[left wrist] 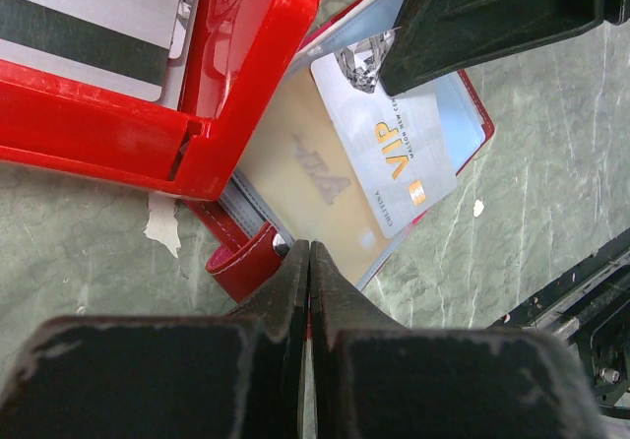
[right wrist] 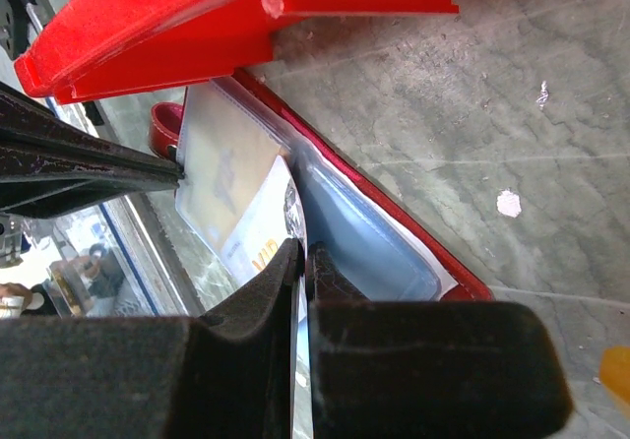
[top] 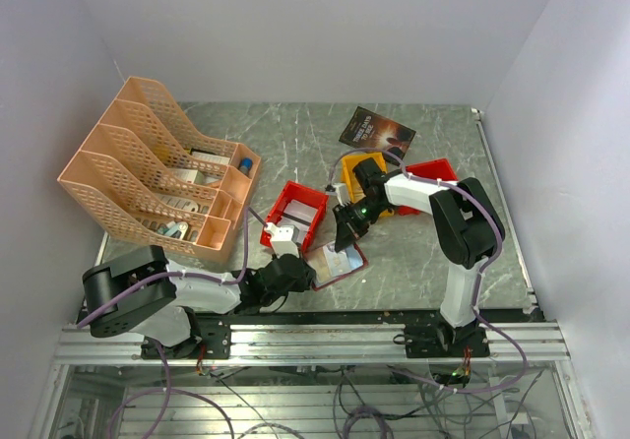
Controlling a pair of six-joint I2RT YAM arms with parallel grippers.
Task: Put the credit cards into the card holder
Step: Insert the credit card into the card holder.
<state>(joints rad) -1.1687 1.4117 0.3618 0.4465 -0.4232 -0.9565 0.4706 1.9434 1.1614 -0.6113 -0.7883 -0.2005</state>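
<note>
At least four credit cards show: a pale VIP card [left wrist: 394,154] and a tan card [left wrist: 305,178] on the one open card holder [left wrist: 241,267], which lies on the table [left wrist: 551,163] beside a red bin [left wrist: 246,75], and a striped card [left wrist: 89,26] on top of another inside that bin. The left gripper [left wrist: 310,262] has its jaws pressed together, tips at the holder's near edge by the snap tab. The right gripper [right wrist: 303,262] pinches the VIP card's end, its jaws nearly closed

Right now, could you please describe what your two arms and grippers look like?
Left arm and right arm: white links between bulky black joint housings, lavender cables alongside. A green light glows near the right wrist. Left gripper and right gripper: flat, scuffed black fingers.
</note>
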